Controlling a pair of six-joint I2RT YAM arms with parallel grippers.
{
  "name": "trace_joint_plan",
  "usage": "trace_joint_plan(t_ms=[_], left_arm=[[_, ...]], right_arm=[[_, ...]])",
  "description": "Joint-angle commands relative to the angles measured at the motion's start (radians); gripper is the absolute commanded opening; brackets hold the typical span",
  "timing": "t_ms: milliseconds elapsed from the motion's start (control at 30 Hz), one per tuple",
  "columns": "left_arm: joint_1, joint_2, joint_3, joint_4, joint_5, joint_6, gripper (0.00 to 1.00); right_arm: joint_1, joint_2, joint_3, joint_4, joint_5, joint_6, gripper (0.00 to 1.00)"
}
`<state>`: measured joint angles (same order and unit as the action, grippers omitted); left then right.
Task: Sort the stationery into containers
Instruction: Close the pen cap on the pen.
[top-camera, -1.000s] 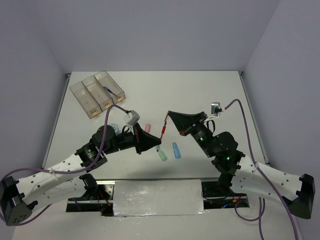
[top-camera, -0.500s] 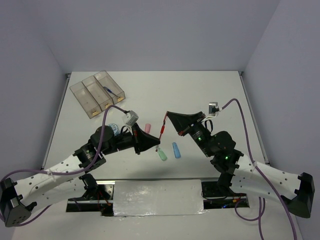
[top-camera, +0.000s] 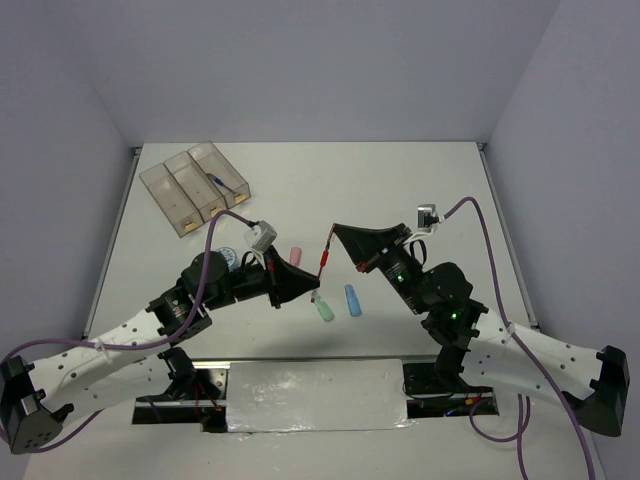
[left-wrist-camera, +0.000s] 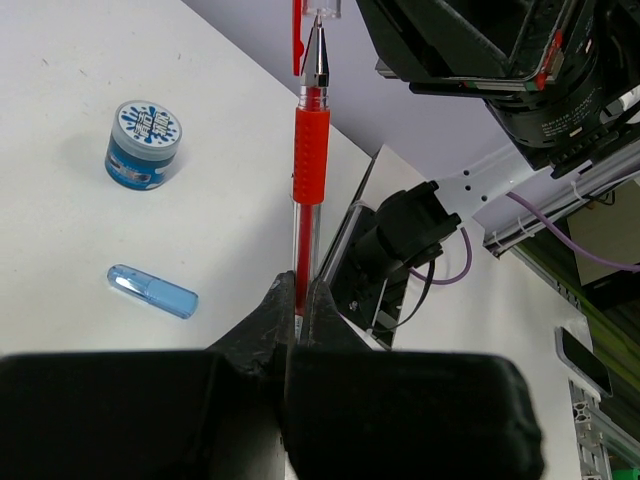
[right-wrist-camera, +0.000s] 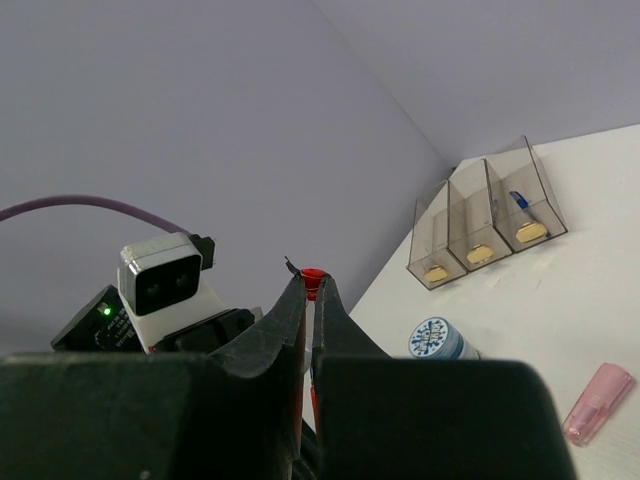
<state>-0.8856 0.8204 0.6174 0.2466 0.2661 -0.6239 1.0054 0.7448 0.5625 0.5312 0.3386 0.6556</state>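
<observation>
**A:** Where's the red pen (top-camera: 324, 262)?

**B:** Off the table, mid-air near the centre, tilted. It spans the two grippers. The left gripper (top-camera: 314, 287) is clamped on the near, lower end. The right gripper (top-camera: 333, 237) is pinched on the far, upper end.

**A:** Wrist cams agree?

**B:** Yes. On the left wrist view the fingers (left-wrist-camera: 265, 320) are together on the clear barrel below the red grip sleeve. The pen runs straight out to the top edge, with the clip up there. On the right wrist view the fingers (right-wrist-camera: 280, 320) are tight together, with a red end of the pen showing between the tips.

**A:** Other stationery?

**B:**
- The pink bar (top-camera: 295, 253) is on the table just left of the pen.
- The green bar (top-camera: 324, 311) and blue bar (top-camera: 352, 300) lie nearer, side by side but not touching.
- One small blue jar (top-camera: 228, 256) sits left of the pink bar, partly hidden by the left arm.

**A:** Containers?

**B:** The containers (top-camera: 193, 185) are at the far left of the table, well apart from both grippers. They are three clear bins in a row, set diagonally, with a yellowish label at the near end of each. A blue pen (top-camera: 222, 180) lies in the rightmost bin.

**A:** Surface, room?

**B:** White table (top-camera: 420, 180). Plain pale lilac-grey walls (top-camera: 320, 60) on the left, far and right sides.
</observation>
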Motion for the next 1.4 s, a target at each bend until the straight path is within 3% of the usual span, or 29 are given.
trace_joint_plan(t_ms=[0,800,1367], left_arm=[[-0.003,-0.017,0.036,0.04,-0.004,0.033,0.0],[-0.004,-0.05,0.061,0.013,-0.083,0.079,0.0],[-0.003,-0.041,0.091,0.117,-0.125,0.11,0.0]], right_arm=[[0.006,-0.002,0.013,0.027,-0.007,-0.014,0.0],[0.007,-0.013,-0.093,0.018,-0.093,0.068,0.0],[0.041,0.022,-0.165,0.064,-0.136,0.15,0.0]])
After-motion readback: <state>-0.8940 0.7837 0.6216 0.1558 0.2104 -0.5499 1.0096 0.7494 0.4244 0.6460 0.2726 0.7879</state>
